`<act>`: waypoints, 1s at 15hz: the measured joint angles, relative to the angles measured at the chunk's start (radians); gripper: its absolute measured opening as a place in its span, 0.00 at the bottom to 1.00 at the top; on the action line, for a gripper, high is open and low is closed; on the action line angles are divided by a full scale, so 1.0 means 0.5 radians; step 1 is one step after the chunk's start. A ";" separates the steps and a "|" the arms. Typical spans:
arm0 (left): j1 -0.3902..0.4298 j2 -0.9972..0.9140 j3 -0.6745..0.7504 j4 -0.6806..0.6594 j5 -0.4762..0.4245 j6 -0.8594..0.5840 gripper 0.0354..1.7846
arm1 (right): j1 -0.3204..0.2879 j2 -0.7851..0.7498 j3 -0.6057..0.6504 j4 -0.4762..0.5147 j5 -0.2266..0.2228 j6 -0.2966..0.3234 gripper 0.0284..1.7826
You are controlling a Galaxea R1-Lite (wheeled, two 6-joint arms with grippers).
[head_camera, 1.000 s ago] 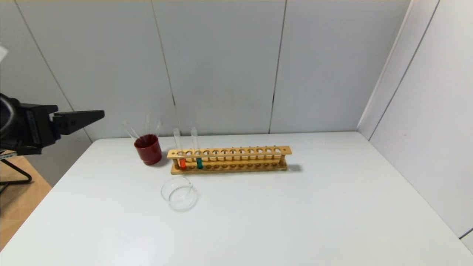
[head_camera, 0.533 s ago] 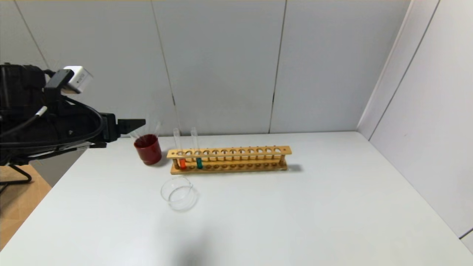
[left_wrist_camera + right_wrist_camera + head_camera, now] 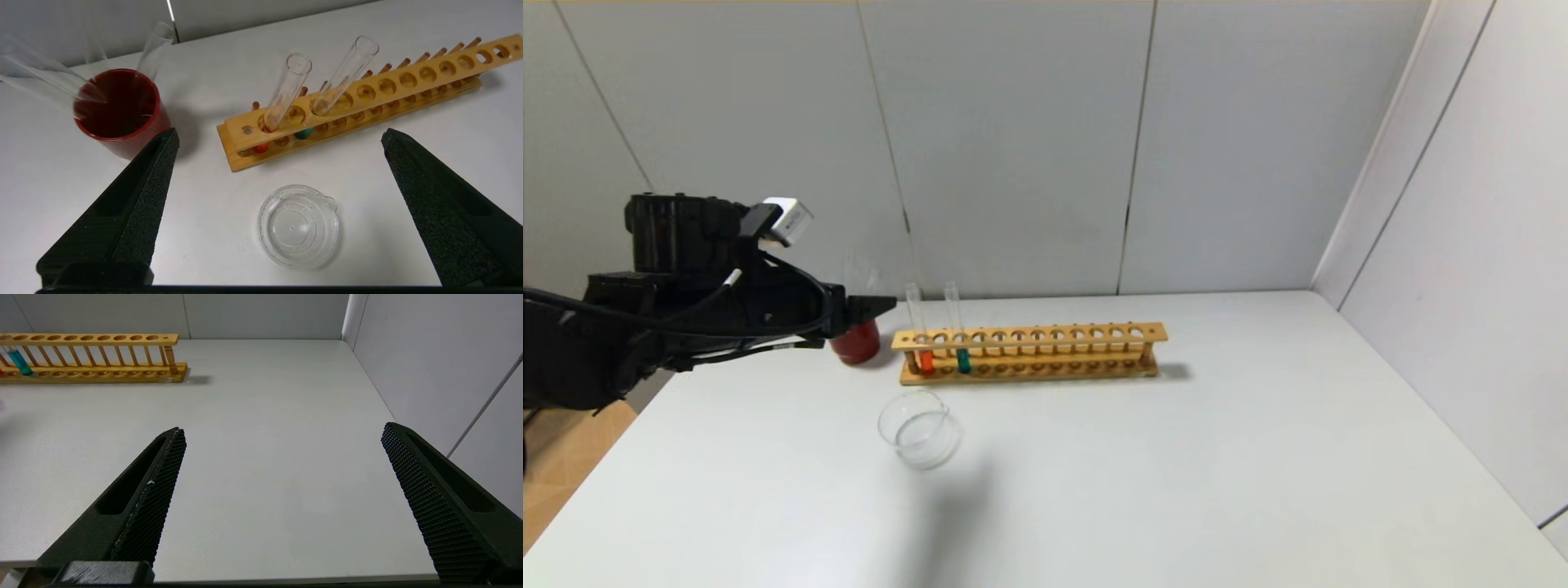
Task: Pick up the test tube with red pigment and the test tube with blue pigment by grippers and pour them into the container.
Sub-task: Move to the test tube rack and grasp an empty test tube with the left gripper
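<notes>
Left gripper (image 3: 279, 139) jaws wide apart, hovering beside red cup (image 3: 856, 341), just short of wooden rack (image 3: 1029, 353). Red tube (image 3: 921, 336) and blue tube (image 3: 958, 331) upright in rack's left-end holes. Glass dish (image 3: 918, 427) on table (image 3: 1176, 474) before rack. Right gripper (image 3: 282, 435) apart, high over table's near right side.

left arm: boxy matte-black housing (image 3: 678, 237) | small white-silver block (image 3: 786, 219) on top | looping black cables (image 3: 792, 302) | left gripper (image 3: 278, 139): black wedge fingers (image 3: 139, 196), grainy foam pads | right gripper (image 3: 282, 433): cross-hatched pads (image 3: 425, 498)
</notes>
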 joint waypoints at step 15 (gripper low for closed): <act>-0.081 0.559 -0.169 -0.334 0.050 -0.031 0.98 | 0.000 0.000 0.000 0.000 0.001 -0.001 0.98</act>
